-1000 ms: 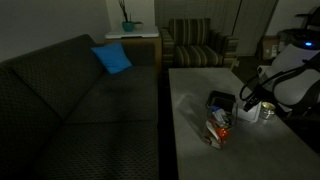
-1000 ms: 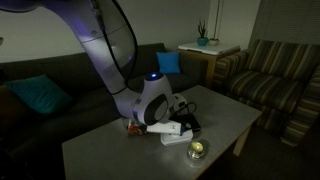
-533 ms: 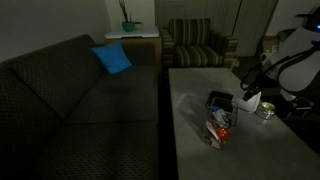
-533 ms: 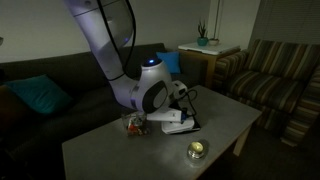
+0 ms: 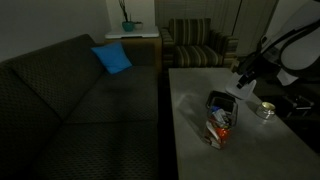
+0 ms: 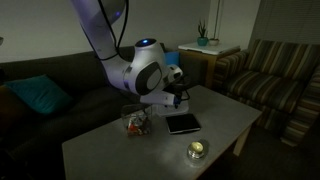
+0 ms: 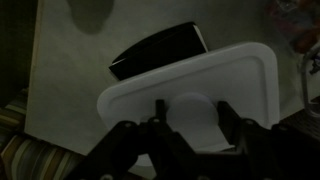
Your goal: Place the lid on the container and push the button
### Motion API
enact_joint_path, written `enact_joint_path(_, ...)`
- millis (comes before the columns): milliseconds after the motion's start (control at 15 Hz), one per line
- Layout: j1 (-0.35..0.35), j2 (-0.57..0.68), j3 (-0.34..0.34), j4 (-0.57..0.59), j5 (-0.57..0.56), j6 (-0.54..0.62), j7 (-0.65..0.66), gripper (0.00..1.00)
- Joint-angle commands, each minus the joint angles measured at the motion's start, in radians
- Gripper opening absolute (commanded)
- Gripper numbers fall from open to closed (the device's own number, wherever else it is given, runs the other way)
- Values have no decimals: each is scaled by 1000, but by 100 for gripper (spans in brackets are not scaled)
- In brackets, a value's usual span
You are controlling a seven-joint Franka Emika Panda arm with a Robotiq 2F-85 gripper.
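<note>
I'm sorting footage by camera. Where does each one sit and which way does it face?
Exterior view: beyond the table's near end, facing along it toward the armchair; the arm enters at right.
Exterior view: across the table, facing the sofa; most of the arm shows.
Wrist view: on the wrist, looking down at the table; the gripper holds the lid.
Shared: all show the table; both exterior views show the container.
</note>
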Motion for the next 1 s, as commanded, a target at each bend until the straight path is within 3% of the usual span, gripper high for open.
enact_joint_path(0, -30, -79, 49, -62, -1, -130, 16, 29)
enact_joint_path(333, -111, -117, 189, -110, 10, -311, -69, 29)
enact_joint_path(800, -185, -210, 301, -226, 48, -342, -108, 29)
enact_joint_path(933, -231, -216, 363, -262, 66, -372, -149, 29)
